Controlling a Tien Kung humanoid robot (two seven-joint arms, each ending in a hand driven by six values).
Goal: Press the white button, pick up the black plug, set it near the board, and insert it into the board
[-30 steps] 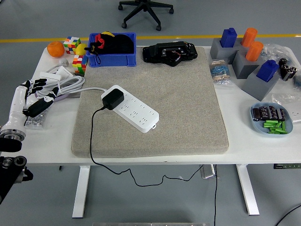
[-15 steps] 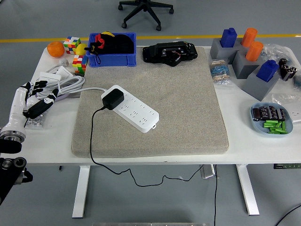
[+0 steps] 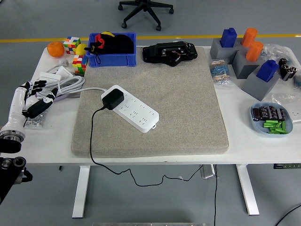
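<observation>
- The black plug (image 3: 113, 98) sits inserted in the left end of the long white power board (image 3: 130, 108), which lies on the grey felt mat (image 3: 188, 108).
- The left robot hand (image 3: 37, 96) hovers over the white table's (image 3: 47, 141) left edge, fingers loosely spread, holding nothing.

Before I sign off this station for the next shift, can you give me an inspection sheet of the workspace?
Surface: white table with grey mat.
Job's things: black plug seated in the white power strip.
Clutter: blue bin, orange, cube puzzles, grey blocks, blue dish.
Hands: left hand at table's left edge, fingers spread, holding nothing; right not seen.
Cables: black cord drops off front edge; white cable coil.
Surroundings: office chair base, yellow floor line.
</observation>
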